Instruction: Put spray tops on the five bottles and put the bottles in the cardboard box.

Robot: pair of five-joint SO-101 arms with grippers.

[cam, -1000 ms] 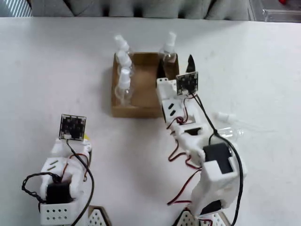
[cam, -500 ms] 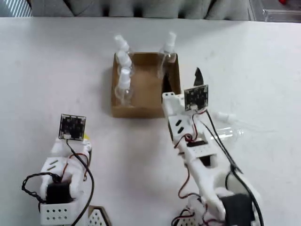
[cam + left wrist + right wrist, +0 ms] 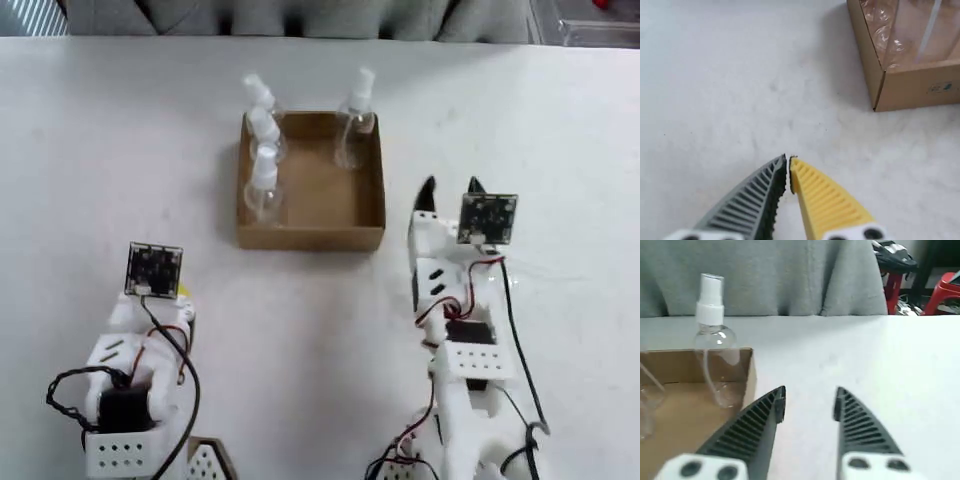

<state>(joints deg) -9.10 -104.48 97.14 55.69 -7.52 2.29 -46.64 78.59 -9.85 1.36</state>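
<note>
The cardboard box (image 3: 312,238) sits mid-table. Three clear bottles with white spray tops (image 3: 262,180) line its left wall, and another capped bottle (image 3: 356,115) stands in its far right corner. My right gripper (image 3: 450,188) hangs open and empty over bare table just right of the box. In the right wrist view its black fingers (image 3: 809,395) are spread apart, with that capped bottle (image 3: 715,340) and the box (image 3: 747,375) off to one side. My left gripper (image 3: 788,160) is shut on nothing above bare table, short of the box corner (image 3: 880,95).
The left arm (image 3: 130,370) rests at the near left, well clear of the box. The right arm's body (image 3: 465,350) covers the table at the near right. A grey curtain hangs beyond the far table edge (image 3: 790,285). Open tabletop lies on both sides of the box.
The right arm has drawn back from the box's right wall and swung to the right, so its gripper now hangs beside the box and its body covers the loose bottle. The left arm stayed still.
</note>
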